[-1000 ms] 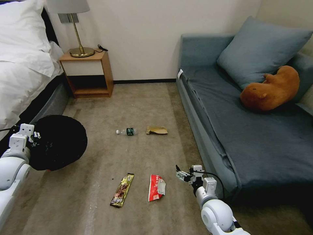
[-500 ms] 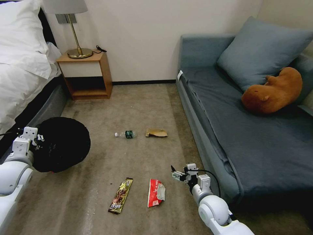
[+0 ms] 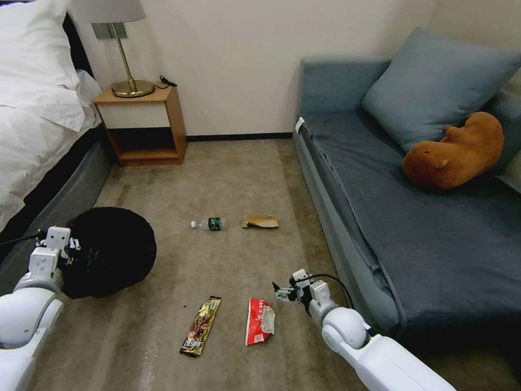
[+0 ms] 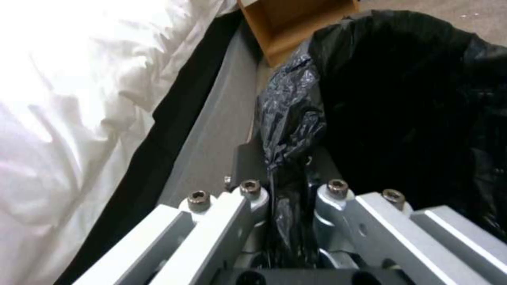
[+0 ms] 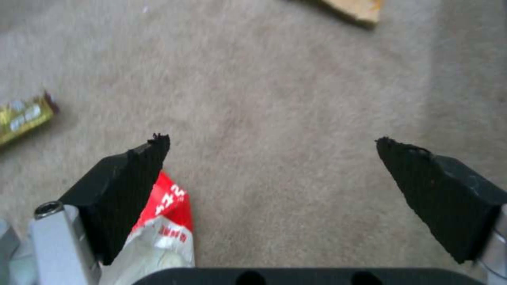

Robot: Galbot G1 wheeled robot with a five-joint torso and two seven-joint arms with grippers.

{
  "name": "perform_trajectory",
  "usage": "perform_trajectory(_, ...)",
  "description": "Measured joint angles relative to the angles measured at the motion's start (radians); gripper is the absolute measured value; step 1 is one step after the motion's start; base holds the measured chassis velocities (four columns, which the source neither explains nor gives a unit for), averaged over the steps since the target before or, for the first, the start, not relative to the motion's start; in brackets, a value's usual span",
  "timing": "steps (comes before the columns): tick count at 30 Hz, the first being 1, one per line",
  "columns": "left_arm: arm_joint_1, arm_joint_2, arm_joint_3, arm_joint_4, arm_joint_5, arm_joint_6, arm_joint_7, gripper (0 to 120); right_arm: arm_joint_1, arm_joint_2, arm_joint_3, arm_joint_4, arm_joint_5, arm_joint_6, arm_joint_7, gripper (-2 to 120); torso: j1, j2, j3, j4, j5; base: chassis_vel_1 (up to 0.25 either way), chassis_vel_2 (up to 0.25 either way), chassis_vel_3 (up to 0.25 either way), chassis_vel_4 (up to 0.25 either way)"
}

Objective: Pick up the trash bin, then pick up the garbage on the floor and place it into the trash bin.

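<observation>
Since the earlier frame the right gripper (image 3: pixel 279 294) has slid toward the red-and-white wrapper (image 3: pixel 259 320) and the left gripper (image 3: pixel 69 245) has carried the trash bin (image 3: pixel 111 251) lower, fingers pinching its black bag rim (image 4: pixel 288 130). Bin pickup looks done; step in hand is the first garbage grab, so the right fingers (image 5: pixel 132 178), spread wide, need to drop toward 7 o'clock onto the wrapper. It lies flat and crumpled on the carpet, probably a thin pinch target.

My left gripper (image 4: pixel 289 194) pinches the trash bin (image 4: pixel 401 103) by its black bag, beside the bed (image 4: pixel 79 99).
</observation>
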Motion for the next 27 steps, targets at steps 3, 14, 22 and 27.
perform_trajectory(3,0.009,-0.012,-0.011,-0.011,0.003,0.000,0.001,5,0.031,0.009,-0.042,-0.036,0.005,-0.001,-0.009,100,0.000,0.000,0.000,-0.0001,0.0000,0.000,0.000,0.000,0.000)
perform_trajectory(14,0.048,-0.063,-0.035,-0.049,0.035,-0.007,0.005,5,0.092,0.053,-0.152,-0.139,0.010,-0.020,-0.041,100,0.000,0.000,0.000,-0.0001,0.0000,0.000,0.000,0.000,0.000)
perform_trajectory(22,0.077,-0.086,-0.060,-0.066,0.051,-0.025,0.012,5,0.052,0.071,-0.161,-0.162,-0.001,-0.024,-0.044,100,0.000,0.000,0.000,-0.0001,0.0000,0.000,0.000,0.000,0.000)
perform_trajectory(27,0.088,-0.100,-0.068,-0.082,0.056,-0.026,0.014,5,0.034,0.095,-0.164,-0.186,-0.014,-0.022,-0.050,100,0.000,0.000,0.000,-0.0002,0.0000,0.000,0.000,0.000,0.000)
